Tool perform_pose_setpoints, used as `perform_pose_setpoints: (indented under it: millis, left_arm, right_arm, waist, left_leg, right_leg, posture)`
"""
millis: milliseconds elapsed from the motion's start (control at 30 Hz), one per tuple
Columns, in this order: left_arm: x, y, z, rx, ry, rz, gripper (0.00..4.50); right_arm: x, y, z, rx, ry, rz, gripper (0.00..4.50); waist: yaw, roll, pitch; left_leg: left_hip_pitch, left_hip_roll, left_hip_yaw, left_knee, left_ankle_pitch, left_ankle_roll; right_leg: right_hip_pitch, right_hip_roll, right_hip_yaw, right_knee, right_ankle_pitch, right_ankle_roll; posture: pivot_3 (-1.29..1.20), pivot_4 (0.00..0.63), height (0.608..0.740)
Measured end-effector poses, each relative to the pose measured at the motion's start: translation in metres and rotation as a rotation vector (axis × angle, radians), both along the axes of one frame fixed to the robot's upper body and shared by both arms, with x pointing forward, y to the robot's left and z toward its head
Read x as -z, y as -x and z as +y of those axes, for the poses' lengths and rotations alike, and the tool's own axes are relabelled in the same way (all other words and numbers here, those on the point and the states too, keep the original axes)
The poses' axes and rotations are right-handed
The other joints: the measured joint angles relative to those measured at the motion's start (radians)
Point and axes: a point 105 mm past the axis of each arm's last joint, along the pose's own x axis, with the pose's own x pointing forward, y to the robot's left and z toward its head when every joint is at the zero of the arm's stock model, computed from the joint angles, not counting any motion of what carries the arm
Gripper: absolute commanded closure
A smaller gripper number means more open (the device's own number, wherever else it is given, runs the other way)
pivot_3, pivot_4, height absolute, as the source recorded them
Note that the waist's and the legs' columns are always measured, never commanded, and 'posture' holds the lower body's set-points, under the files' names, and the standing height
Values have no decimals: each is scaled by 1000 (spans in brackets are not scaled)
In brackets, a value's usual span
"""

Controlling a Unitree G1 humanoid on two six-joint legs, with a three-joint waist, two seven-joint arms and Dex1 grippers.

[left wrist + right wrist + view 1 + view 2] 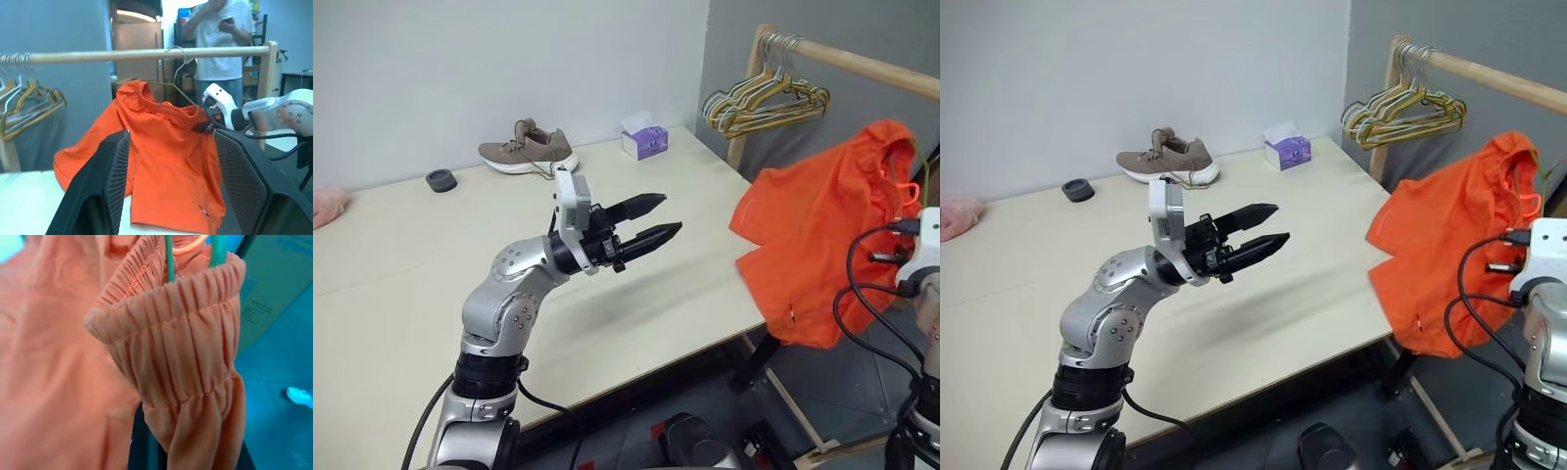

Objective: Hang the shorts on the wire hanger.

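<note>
The shorts (pixel 822 235) are seen draped over the wire hanger (pixel 178 78), off the table's right edge and in front of the wooden rail (pixel 146 55); the gathered waistband is bunched at the top and the legs hang down loosely below it. In the left wrist view the hanger's hook is seen curving over the rail, with one thin wire arm sloping down into the orange cloth. The right gripper (pixel 208 115) is pressed against the waistband on the shorts' right side, its fingers drawn together on the cloth just below the bunched elastic, with the wire above them; in the right wrist view the pleated waistband is seen folded over just in front of that gripper, with the thin wire running up through it. The left gripper (pixel 656 220) is held above the table (pixel 401 284), well apart from the shorts and pointed toward them, its two black fingers spread partway with nothing between them. Behind, a bunch of hangers (pixel 764 103) is hung on the rail, and a brown sneaker (pixel 529 149) and a tissue box (pixel 645 140) are set near the table's far edge.
</note>
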Motion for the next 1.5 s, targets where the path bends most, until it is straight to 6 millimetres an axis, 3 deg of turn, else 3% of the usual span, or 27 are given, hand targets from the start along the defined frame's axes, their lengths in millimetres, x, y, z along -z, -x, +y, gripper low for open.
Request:
perform_pose_setpoints:
  millis: [167,433,767,1067,1500]
  left_arm:
    - [7,4,-8,21,-20,0,1630]
    - [7,7,-14,42,-21,-34,1630]
    - [6,10,-20,62,-4,-48,1630]
    - [-12,16,-30,114,28,-79,1630]
    - [-24,19,-38,148,40,-118,1630]
  right_arm:
    - [-20,-11,-1,55,-20,-78,4500]
    - [-18,-19,-12,169,-196,-48,4500]
    - [-12,-23,-12,192,-345,45,4500]
    - [-12,-24,-15,204,-374,48,4500]
    - [-25,-42,-28,208,-425,55,4500]
  waist:
    - [-4,0,0]
    - [-2,1,0]
    - [-2,1,0]
    - [-3,0,0]
    - [-5,2,1]
  left_leg:
    - [0,0,0,0,0,0]
    - [0,0,0,-1,0,0]
    - [0,0,-1,-1,0,0]
    - [0,0,-1,-1,0,0]
    - [0,-1,0,-1,0,0]
  right_leg:
    - [0,0,0,0,0,0]
    - [0,0,0,-1,0,0]
    - [0,0,-1,-1,0,0]
    - [0,0,-1,-1,0,0]
    - [0,-1,0,-2,0,0]
  posture:
    - [-401,3,740]
    - [-403,6,740]
    - [-398,6,740]
    - [-401,0,740]
    - [-409,0,740]
